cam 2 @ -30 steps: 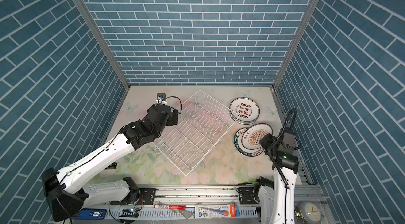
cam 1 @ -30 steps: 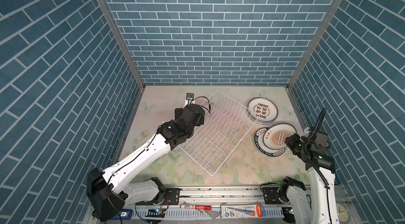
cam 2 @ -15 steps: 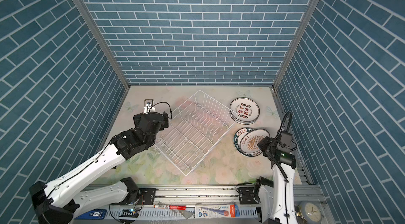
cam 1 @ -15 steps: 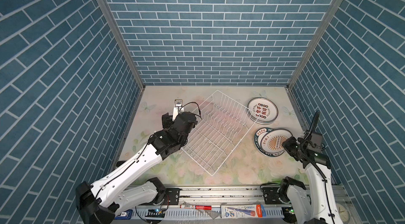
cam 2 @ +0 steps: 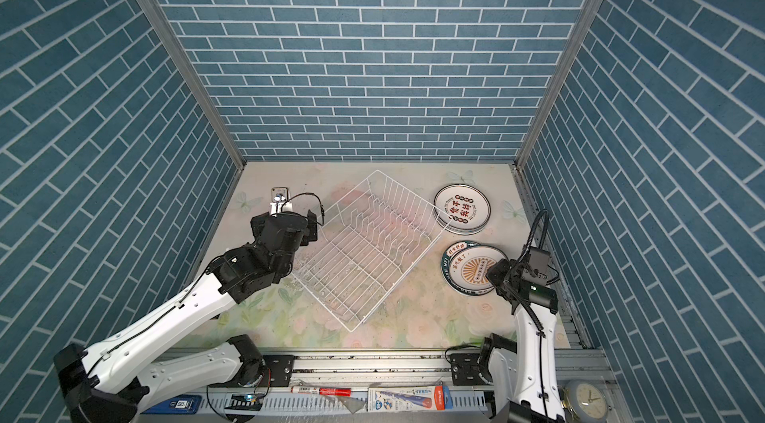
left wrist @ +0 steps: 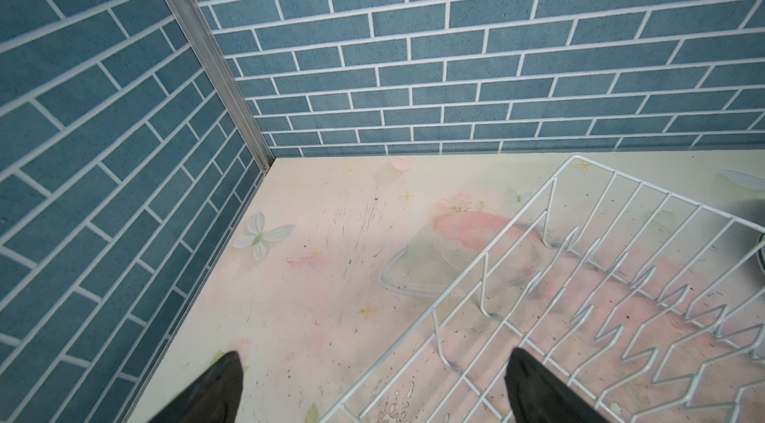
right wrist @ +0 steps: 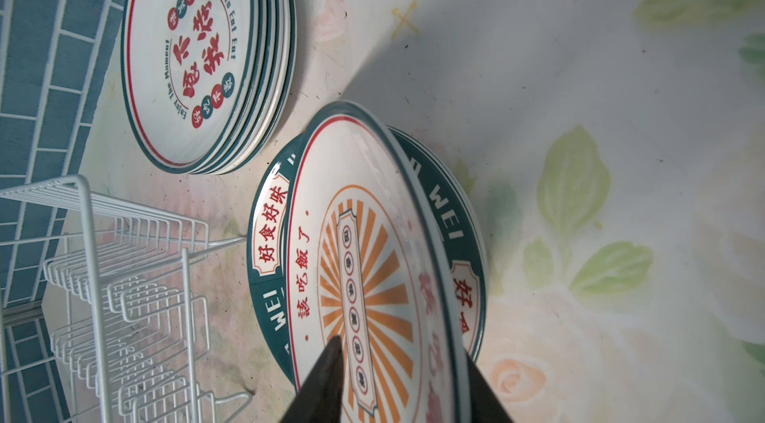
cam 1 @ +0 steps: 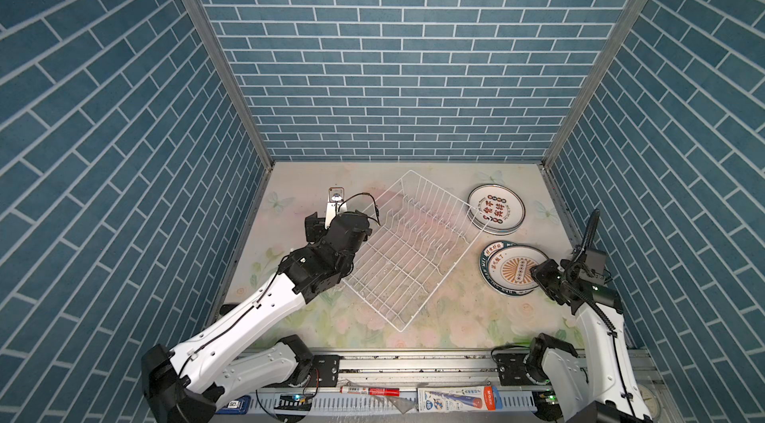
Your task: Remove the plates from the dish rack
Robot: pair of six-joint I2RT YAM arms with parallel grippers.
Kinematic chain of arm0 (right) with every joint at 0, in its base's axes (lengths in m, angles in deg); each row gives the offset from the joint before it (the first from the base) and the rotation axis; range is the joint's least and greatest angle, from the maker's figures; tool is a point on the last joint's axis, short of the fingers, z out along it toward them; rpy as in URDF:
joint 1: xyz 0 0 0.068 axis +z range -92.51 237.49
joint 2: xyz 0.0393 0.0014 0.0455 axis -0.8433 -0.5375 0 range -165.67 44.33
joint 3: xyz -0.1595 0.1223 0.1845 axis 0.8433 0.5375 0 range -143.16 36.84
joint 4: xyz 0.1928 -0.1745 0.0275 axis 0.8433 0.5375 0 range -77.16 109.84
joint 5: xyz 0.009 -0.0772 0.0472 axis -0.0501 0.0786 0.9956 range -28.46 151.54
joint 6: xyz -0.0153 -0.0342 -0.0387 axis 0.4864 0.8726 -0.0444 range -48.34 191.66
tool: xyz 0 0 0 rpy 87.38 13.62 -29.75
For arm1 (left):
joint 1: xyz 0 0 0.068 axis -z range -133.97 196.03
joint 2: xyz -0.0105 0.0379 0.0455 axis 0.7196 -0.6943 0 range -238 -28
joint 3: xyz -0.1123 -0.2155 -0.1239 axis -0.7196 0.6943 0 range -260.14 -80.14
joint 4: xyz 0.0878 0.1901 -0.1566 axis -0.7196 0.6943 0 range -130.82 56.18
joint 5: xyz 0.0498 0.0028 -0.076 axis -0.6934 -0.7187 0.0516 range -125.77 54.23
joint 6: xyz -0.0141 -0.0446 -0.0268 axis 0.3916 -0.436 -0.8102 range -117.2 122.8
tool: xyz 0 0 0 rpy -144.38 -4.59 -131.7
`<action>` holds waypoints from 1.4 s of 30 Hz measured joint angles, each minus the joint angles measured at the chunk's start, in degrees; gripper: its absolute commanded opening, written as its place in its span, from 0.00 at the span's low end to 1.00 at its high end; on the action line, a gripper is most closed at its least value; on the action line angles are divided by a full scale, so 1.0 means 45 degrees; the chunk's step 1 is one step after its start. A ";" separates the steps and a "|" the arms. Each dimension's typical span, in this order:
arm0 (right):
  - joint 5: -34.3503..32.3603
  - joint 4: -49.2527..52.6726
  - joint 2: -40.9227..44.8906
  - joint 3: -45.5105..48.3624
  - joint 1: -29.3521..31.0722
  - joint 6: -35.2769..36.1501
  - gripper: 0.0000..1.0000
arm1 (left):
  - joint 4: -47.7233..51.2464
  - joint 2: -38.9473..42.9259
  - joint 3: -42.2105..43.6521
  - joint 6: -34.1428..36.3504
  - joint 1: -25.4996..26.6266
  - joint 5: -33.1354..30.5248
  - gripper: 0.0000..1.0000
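The white wire dish rack (cam 1: 407, 253) (cam 2: 364, 253) sits diagonally mid-table with no plates in it. Two stacks of plates lie to its right in both top views: a far stack topped by red characters (cam 1: 496, 209) (right wrist: 186, 52), and a near stack (right wrist: 269, 263) with a sunburst plate (cam 1: 511, 269) (right wrist: 360, 259) leaning tilted on it. My right gripper (right wrist: 403, 348) (cam 1: 538, 272) is open, and that plate's rim stands between its fingers. At the rack's left corner (left wrist: 579, 276) my left gripper (left wrist: 374, 359) (cam 2: 285, 220) is wide open over the table, holding nothing.
Blue brick walls close in the left, back and right sides. The floral table (cam 1: 372, 330) stretches in front of the rack. A metal rail (cam 1: 414, 363) with pens and a small clock (cam 2: 588, 398) runs along the front edge.
My right gripper has moved slightly down, set the sunburst plate down against the near stack and parted its jaws. The left arm has drawn back from the rack, jaws fully open.
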 measured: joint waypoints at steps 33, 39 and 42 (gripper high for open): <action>-0.1676 0.0005 -0.2667 -0.0636 0.1671 0.0335 0.69 | -0.0408 0.0549 0.0826 0.0389 -0.0058 -0.0291 0.99; -0.1987 0.0058 -0.3162 -0.1112 0.1919 0.0452 0.76 | -0.0413 0.0549 0.0840 0.0379 -0.0063 -0.0539 0.99; -0.2404 0.0223 -0.3400 -0.1545 0.2132 0.0554 0.99 | -0.0568 0.0544 0.1035 0.0389 -0.0068 -0.0899 0.99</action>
